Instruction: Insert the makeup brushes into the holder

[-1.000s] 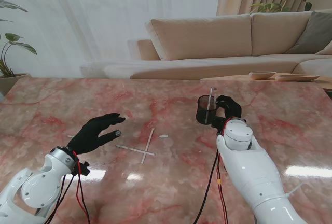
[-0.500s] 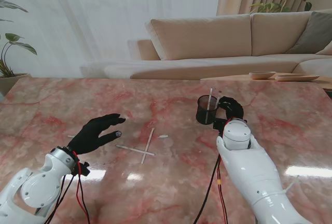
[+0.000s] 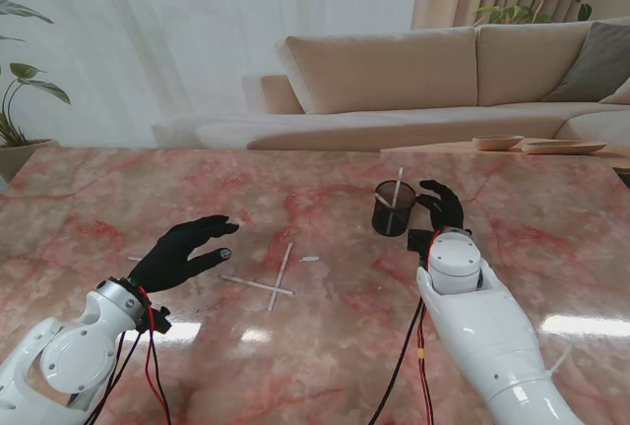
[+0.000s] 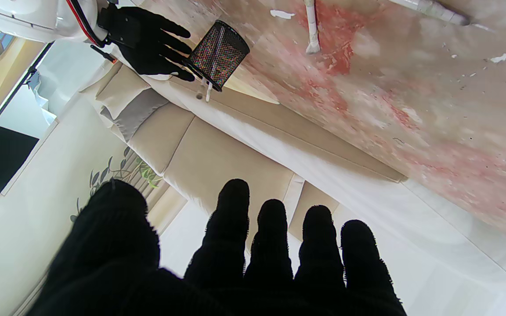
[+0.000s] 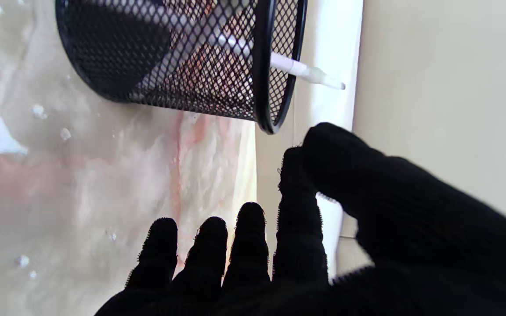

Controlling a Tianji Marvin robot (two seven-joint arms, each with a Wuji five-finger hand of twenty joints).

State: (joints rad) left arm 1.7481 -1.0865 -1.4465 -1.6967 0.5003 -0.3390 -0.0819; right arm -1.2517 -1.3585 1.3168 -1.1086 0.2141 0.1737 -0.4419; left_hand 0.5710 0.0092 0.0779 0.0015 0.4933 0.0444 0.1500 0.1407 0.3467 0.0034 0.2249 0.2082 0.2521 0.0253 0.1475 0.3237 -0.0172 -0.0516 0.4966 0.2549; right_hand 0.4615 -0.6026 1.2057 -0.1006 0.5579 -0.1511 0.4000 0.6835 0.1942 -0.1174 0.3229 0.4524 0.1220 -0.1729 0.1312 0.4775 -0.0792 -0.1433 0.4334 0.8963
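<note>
- Black wire mesh formed the holder (image 3: pixel 394 208), which stood upright on the pink marble table (image 3: pixel 325 346), with two white brushes (image 3: pixel 396 189) leaning inside, their ends above the rim.
- The right hand (image 3: pixel 441 205) hovered just beside the holder, its fingers (image 5: pixel 253 232) spread and gripping nothing.
- The left hand (image 3: pixel 183 251) lay well apart to the left, fingers loosely spread and empty.
- Two crossed brushes (image 3: pixel 273 279) lay flat on the table between the hands, near the left hand.
</note>
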